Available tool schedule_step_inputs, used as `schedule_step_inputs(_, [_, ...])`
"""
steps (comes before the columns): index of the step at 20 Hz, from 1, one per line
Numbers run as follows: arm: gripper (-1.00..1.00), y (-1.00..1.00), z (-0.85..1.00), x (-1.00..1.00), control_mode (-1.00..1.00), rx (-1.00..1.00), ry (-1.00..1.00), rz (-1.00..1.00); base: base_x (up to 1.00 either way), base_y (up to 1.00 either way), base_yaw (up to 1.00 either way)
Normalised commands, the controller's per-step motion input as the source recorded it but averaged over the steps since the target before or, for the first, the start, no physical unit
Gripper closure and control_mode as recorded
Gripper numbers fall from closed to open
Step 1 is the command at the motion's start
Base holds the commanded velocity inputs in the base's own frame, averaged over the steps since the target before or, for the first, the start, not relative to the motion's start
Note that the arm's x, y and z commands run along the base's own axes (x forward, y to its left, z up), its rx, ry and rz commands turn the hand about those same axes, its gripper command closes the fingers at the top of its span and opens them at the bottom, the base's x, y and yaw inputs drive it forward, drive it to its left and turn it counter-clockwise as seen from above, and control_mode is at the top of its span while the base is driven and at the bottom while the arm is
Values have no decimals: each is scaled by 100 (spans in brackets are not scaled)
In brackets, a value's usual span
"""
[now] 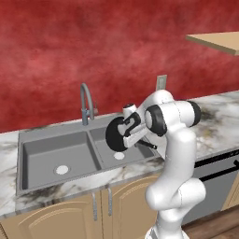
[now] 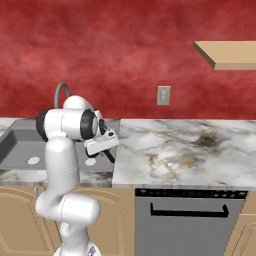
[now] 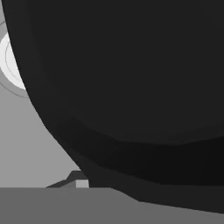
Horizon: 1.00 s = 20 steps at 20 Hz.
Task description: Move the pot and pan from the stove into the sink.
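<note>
The black pan hangs tipped up on edge over the right basin of the sink, above its white drain. Its thin handle points right and slightly down. My gripper is against the pan's near face and looks shut on it. In the hand view the pan is very close and hides the fingers, with the grey basin floor and the drain at the left. From the right base view I see part of the sink behind my arm. The pot and the stove are out of view.
A curved grey faucet stands behind the sink. Marble counter runs to the right, with a dishwasher below it. A wooden shelf juts from the red wall, and an outlet sits on the wall.
</note>
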Motion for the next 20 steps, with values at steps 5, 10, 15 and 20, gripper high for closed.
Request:
schedule_step_inputs(5, [100, 34, -9, -63, -100, -12, 0, 10, 0, 0, 0])
schedule_step_inputs(10, [100, 28, 0, -58, -100, -8, -4, 10, 0, 0, 0])
schedule_step_inputs(15, [100, 1, -7, 5, -100, -1, 1, 0, 0, 0, 0])
schedule_step_inputs(20, [100, 0, -42, 27, -100, -6, 10, 0, 0, 0, 0])
